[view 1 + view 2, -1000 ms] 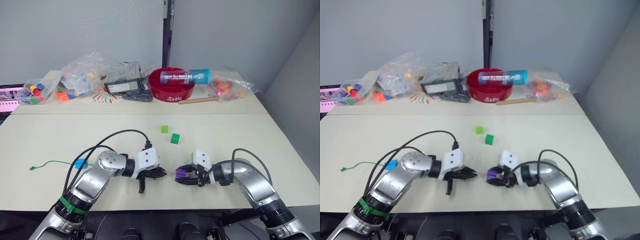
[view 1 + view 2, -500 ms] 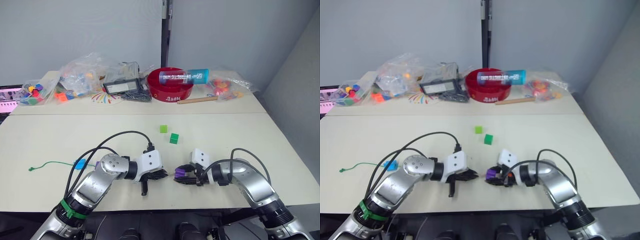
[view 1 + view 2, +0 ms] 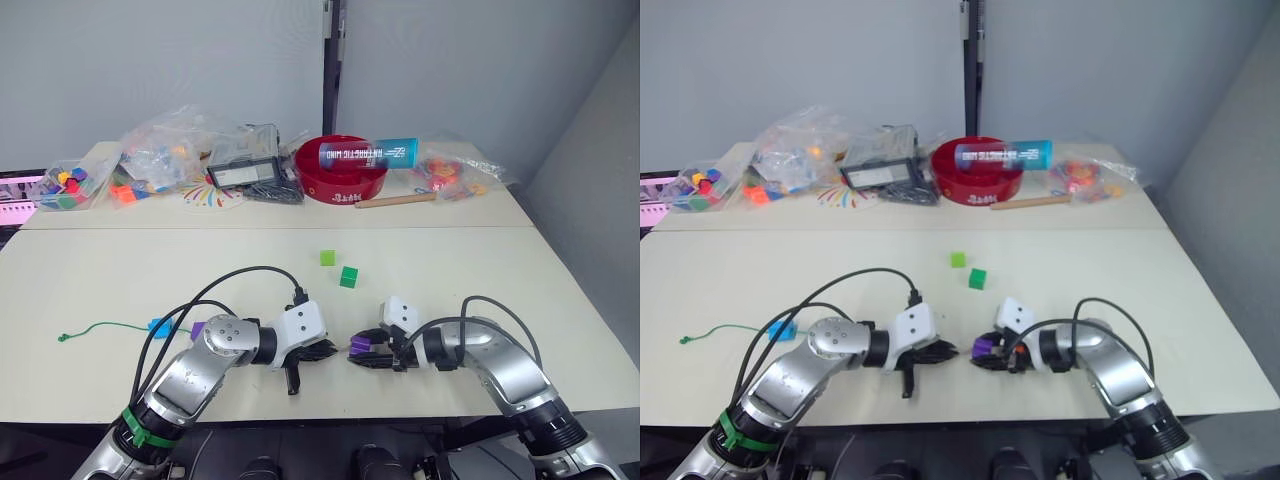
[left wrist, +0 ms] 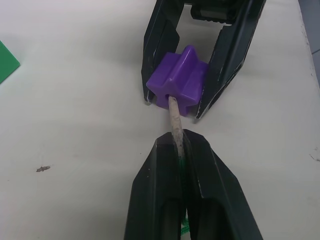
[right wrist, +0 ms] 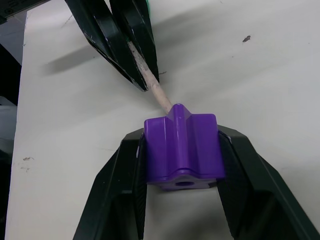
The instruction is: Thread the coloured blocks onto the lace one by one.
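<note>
My right gripper (image 3: 358, 352) is shut on a purple block (image 3: 362, 346), held just above the table with its hole facing my left gripper (image 3: 335, 349). That gripper is shut on the lace's pale stiff tip (image 4: 175, 117), and the tip's end touches the block (image 4: 177, 82) at its hole. The green lace (image 3: 100, 326) trails left to a knot (image 3: 62, 337). A blue block (image 3: 158, 325) and a second purple block (image 3: 197, 328) lie by the lace near my left forearm. A light green block (image 3: 328, 258) and a dark green block (image 3: 348, 277) sit mid-table.
At the back of the table stand a red bowl (image 3: 345, 172) with a blue tube across it, bags of toy pieces (image 3: 160, 150), a black device (image 3: 243, 172) and a wooden stick (image 3: 398, 200). The table's front edge (image 3: 330, 412) is close under both grippers.
My left gripper has crept right with the lace tip, closing the gap until the tip meets the purple block. The right gripper has stayed where it was.
</note>
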Tool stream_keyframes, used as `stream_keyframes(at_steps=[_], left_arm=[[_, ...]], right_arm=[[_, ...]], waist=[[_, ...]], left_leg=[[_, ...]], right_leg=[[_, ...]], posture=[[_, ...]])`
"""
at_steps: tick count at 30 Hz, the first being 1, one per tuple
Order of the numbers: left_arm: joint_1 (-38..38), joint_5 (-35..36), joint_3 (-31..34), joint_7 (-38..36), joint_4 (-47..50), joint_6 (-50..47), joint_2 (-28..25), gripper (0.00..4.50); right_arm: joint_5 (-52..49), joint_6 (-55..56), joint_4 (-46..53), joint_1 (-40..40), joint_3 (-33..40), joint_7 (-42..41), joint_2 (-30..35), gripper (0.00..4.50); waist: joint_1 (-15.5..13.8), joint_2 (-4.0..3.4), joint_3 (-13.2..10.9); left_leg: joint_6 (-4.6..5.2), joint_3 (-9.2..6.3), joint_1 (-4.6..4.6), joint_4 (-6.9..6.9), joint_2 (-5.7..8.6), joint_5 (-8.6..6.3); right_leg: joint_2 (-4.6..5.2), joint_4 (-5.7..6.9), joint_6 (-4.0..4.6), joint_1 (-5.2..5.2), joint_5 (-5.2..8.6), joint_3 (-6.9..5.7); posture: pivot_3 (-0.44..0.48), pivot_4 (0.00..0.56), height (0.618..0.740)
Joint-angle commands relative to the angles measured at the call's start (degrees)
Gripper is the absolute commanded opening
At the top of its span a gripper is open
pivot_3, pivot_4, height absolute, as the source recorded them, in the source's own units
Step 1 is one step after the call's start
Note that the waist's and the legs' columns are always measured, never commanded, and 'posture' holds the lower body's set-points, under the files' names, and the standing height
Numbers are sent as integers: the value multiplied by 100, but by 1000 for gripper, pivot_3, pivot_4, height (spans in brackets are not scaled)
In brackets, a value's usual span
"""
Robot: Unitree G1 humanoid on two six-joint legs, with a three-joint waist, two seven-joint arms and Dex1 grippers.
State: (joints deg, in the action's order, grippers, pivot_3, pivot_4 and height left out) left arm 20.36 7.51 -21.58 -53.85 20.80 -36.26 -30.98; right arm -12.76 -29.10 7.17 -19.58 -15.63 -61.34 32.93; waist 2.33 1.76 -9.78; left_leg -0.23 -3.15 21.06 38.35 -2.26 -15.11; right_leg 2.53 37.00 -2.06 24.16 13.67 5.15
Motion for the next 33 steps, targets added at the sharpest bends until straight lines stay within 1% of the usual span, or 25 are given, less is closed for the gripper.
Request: stream_keyframes(at_steps=[1,5,10,15,21,28,33], left_arm=[[191,232,-197,-237,109,191,158,0],[237,294,-278,-358,-7,251,264,0],[182,317,-239,-381,27,199,275,0],[-34,489,-30,-300,91,48,309,0],[-184,504,-69,-418,0,211,320,0],[-145,441,-305,-709,-137,445,230,0],[-185,366,-326,-810,-345,739,146,0]], right_arm=[[45,-215,-86,-25,-82,144,-35,1387],[39,-262,-91,-39,-56,186,-79,1387],[8,-378,-39,12,17,253,-118,1387],[-185,-619,-50,22,212,359,-249,1387],[-152,-608,66,68,95,329,-245,1387],[-76,-440,148,93,-67,309,-278,1387],[66,73,-8,82,-153,183,-252,1387]], waist=[[0,0,0],[0,0,0],[-6,0,1],[2,0,1],[9,0,1],[20,0,1],[32,0,2]], left_leg=[[0,0,0,0,0,0],[0,0,-1,0,1,0],[0,0,-1,1,1,0],[0,0,-1,1,0,0],[0,-1,-1,1,0,0],[0,-1,-2,0,-1,0],[1,1,-4,-2,-1,-1]], right_leg=[[0,0,0,0,0,0],[1,0,0,-2,0,0],[1,0,0,-3,0,1],[0,1,0,-2,0,1],[0,2,0,-1,0,0],[-1,1,0,0,0,0],[-2,0,0,0,0,0]], posture=[[0,150,731],[0,150,731],[0,150,731],[0,150,731],[0,150,731],[0,150,731],[0,150,731]])
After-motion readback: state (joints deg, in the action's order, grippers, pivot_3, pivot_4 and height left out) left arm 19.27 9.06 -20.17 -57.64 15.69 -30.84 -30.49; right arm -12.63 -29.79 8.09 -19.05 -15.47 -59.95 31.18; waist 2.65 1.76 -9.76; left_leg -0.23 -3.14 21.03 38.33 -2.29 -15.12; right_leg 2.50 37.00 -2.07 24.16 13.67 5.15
